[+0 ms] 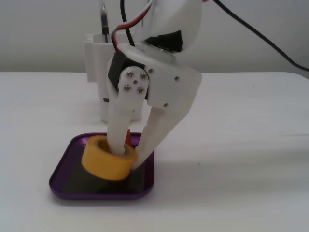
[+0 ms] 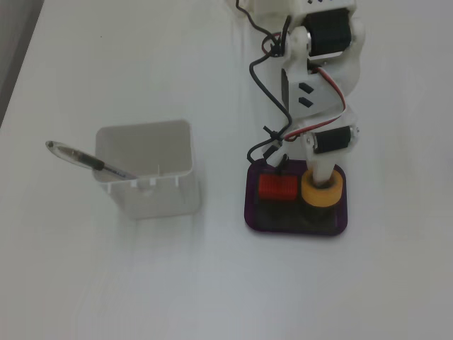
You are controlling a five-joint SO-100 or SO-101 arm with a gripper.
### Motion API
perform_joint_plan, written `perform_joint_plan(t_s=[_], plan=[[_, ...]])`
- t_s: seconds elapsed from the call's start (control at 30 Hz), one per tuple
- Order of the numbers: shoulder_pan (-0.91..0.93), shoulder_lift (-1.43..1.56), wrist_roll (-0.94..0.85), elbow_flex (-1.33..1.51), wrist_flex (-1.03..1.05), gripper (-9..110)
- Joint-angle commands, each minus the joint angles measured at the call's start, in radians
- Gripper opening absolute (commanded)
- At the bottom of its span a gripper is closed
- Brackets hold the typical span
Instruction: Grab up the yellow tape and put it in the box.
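Observation:
The yellow tape (image 1: pixel 104 164) is inside the purple box (image 1: pixel 65 183), tilted, with its lower edge at the dark base. My gripper (image 1: pixel 128 155) reaches down from above. One finger goes into the tape's centre hole and the other presses on the outside of the ring, so the jaws are shut on the roll's wall. In a fixed view from above, the tape (image 2: pixel 323 202) is in the right half of the box (image 2: pixel 297 225), with the gripper (image 2: pixel 321 184) over it.
A red block (image 2: pixel 278 188) lies in the left half of the box beside the tape. A tall white container (image 2: pixel 145 170) with a pen (image 2: pixel 85 159) stands to the left. Arm cables (image 2: pixel 265 85) hang behind the box.

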Motion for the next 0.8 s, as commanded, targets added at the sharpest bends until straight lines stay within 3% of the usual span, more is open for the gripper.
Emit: perform_joint_plan(t_s=[0.0,0.3,0.77], plan=[[-0.005,0.005,0.003,-0.049,0.0,1],[-0.003,0.029,0.003,-0.087,0.098,8],[-0.008,0.489,0.008,-0.426,0.689,8]])
